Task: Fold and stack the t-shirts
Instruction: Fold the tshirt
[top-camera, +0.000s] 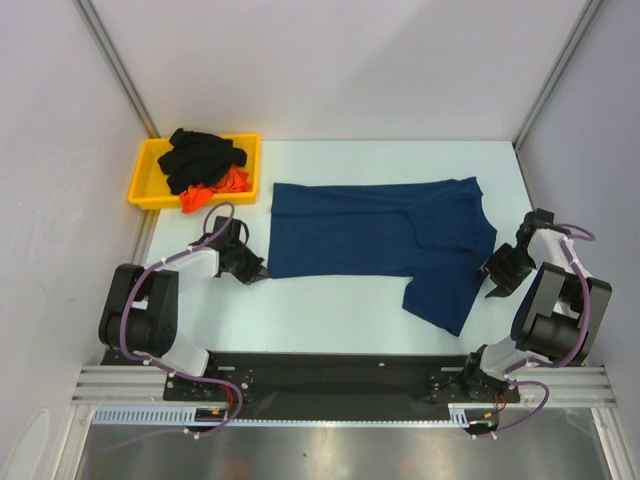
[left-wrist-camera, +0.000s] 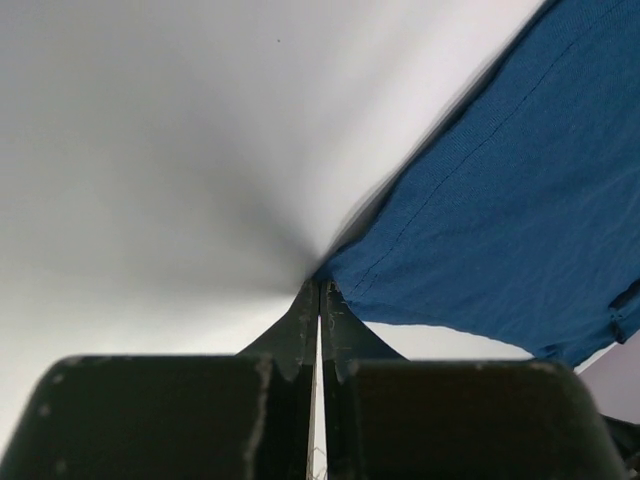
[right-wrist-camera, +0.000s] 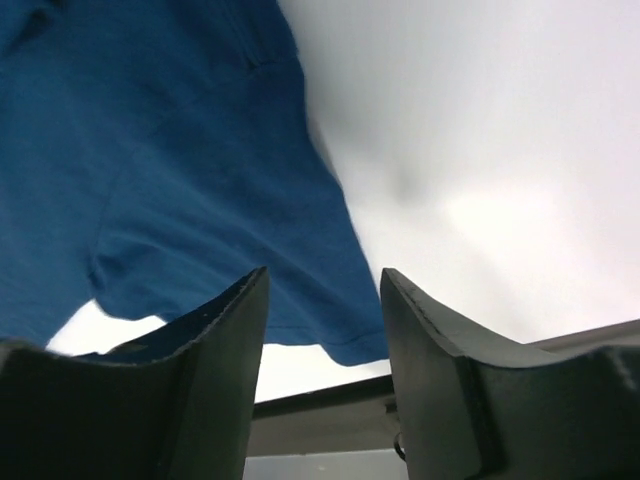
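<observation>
A navy blue t-shirt (top-camera: 380, 235) lies spread flat on the white table, its sleeve pointing toward the near right. My left gripper (top-camera: 262, 272) is at its near-left corner. In the left wrist view that gripper (left-wrist-camera: 320, 285) is shut, with the corner of the navy cloth (left-wrist-camera: 520, 220) pinched at the tips. My right gripper (top-camera: 490, 275) sits at the shirt's right edge. Its jaws (right-wrist-camera: 325, 280) stand open, with the hem of the navy shirt (right-wrist-camera: 180, 170) just beyond them. A black t-shirt (top-camera: 200, 155) and an orange-red one (top-camera: 225, 187) are bunched in the tray.
A yellow plastic tray (top-camera: 145, 175) stands at the back left, close to the left wall. Walls and metal posts enclose the table on three sides. The arms' mounting rail (top-camera: 340, 380) runs along the near edge.
</observation>
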